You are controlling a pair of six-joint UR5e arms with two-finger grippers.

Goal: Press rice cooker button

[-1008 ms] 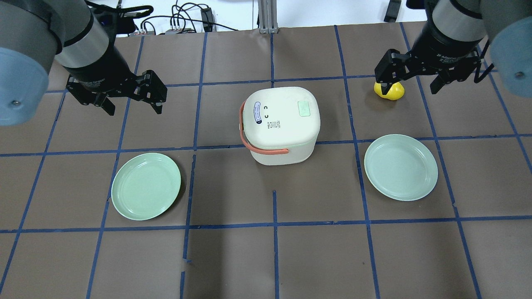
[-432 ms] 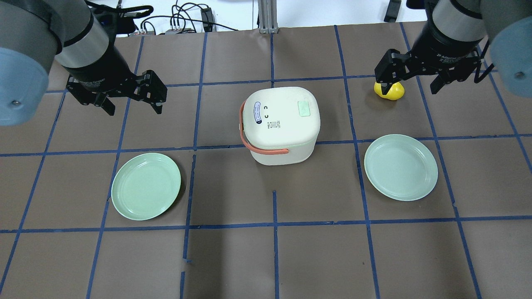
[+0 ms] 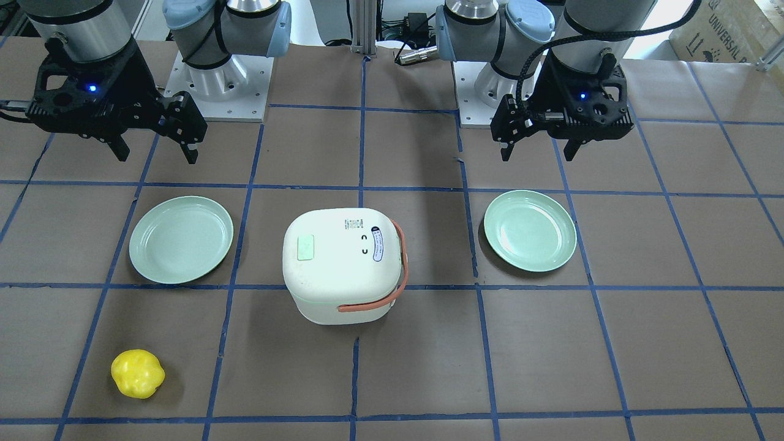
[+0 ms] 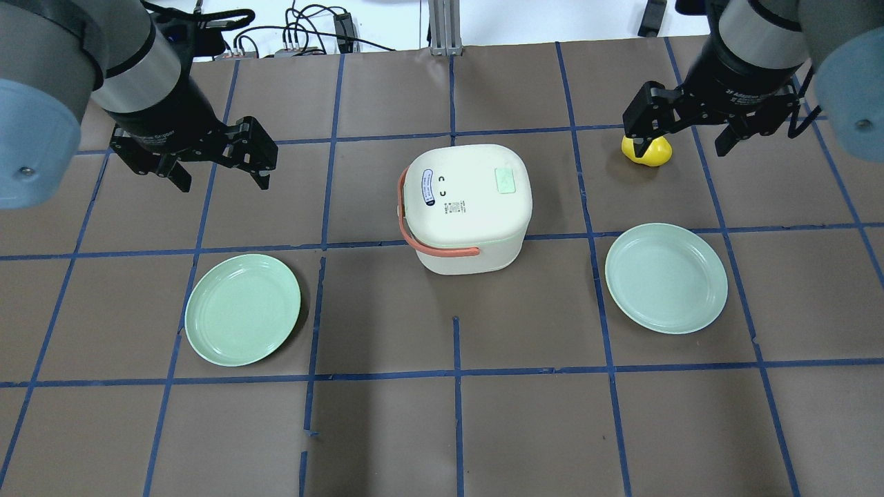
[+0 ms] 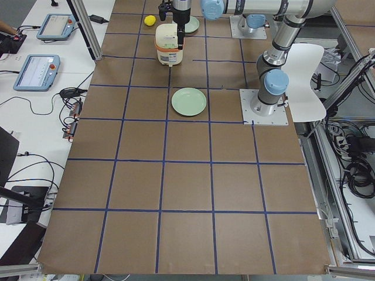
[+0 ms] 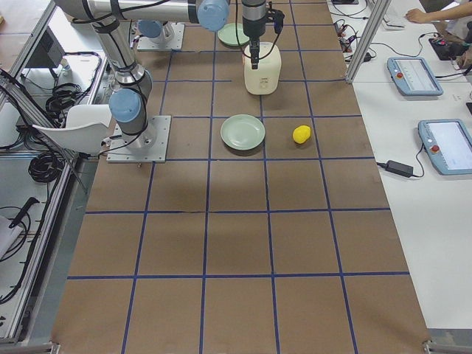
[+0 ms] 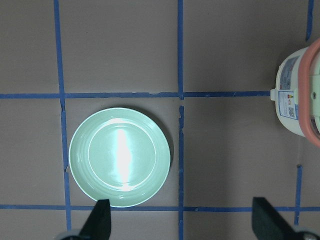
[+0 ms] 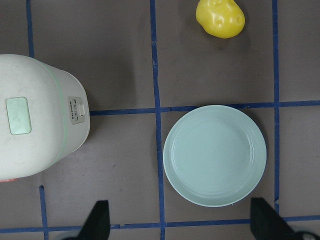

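Note:
The white rice cooker (image 4: 466, 214) with an orange handle stands at the table's middle, lid shut. A pale green button panel (image 4: 506, 181) sits on its lid, also seen in the front view (image 3: 305, 247). The right wrist view shows the cooker (image 8: 35, 125) with a small control strip (image 8: 76, 111) on its side. My left gripper (image 4: 224, 172) is open and empty, hovering left of the cooker. My right gripper (image 4: 680, 141) is open and empty, hovering at the right, well short of a yellow fruit. Neither touches the cooker.
A green plate (image 4: 242, 309) lies to the front left of the cooker and another green plate (image 4: 666, 277) to the front right. A yellow fruit (image 4: 648, 153) lies on the table beyond my right gripper. Cables run along the table's far edge.

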